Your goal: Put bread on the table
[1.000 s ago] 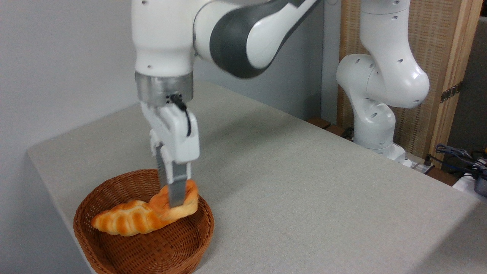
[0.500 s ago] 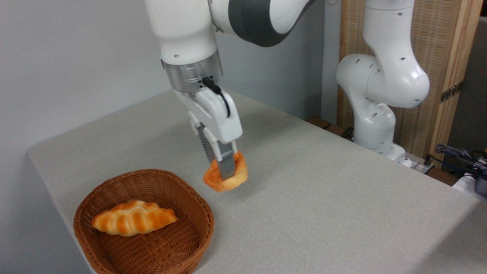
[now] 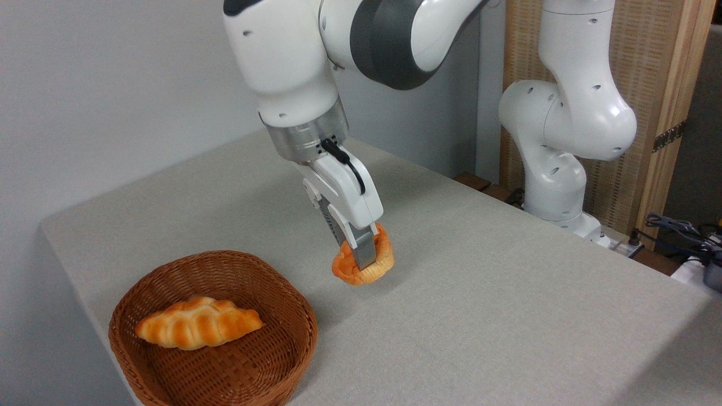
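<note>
**Bun held over the worktop, clear of the basket**

The gripper [image 3: 362,255] has its fingers [image 3: 365,254] clamped on the bread [image 3: 364,264], a small round orange-golden bun. The near finger crosses the bun's front face, and the bun bulges out on either side of it and hangs tilted. Its underside hangs a little above the worktop [image 3: 479,304]; a soft shadow lies on the cloth just under and to the left of it.

The bun is around the middle of the grey-beige worktop, at about 2 o'clock from the wicker basket [image 3: 214,361] and apart from its rim. The basket sits near the worktop's front-left corner, at about 8 o'clock from the bun. Inside it lies a longer braided golden loaf [image 3: 197,330], resting on the woven floor toward the left side.

The white arm [image 3: 293,62] reaches down from the top of the view, slanting toward 5 o'clock to the bun. Its base column [image 3: 564,141] stands at the far right edge of the worktop, about 2 o'clock from the bun.
</note>
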### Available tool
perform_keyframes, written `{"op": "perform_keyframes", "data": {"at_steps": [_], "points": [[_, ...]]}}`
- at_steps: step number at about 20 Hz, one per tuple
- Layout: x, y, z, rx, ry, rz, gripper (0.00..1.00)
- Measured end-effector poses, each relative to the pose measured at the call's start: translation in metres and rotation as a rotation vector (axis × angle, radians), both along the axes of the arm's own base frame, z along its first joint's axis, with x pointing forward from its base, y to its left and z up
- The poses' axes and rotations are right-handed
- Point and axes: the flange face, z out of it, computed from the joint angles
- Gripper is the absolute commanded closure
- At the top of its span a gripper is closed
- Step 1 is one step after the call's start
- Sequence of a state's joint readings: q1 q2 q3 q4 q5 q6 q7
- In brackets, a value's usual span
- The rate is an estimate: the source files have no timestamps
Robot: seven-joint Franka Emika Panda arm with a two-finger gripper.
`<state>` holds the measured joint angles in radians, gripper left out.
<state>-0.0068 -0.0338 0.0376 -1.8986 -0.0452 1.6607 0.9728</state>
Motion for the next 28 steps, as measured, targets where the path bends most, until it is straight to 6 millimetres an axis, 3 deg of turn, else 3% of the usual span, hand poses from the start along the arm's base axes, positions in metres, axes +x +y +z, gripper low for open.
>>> {"op": "perform_keyframes", "data": {"at_steps": [2, 4, 6, 9, 28], "points": [[-0.003, 0.0, -0.008, -0.001, 0.017, 0.0, 0.59], [-0.005, 0.0, -0.016, -0.001, 0.032, 0.0, 0.52], [-0.008, 0.0, -0.022, -0.002, 0.047, 0.0, 0.35], [-0.011, 0.0, -0.033, -0.002, 0.069, 0.0, 0.0], [-0.001, -0.008, -0.037, 0.001, -0.002, -0.012, 0.0]]}}
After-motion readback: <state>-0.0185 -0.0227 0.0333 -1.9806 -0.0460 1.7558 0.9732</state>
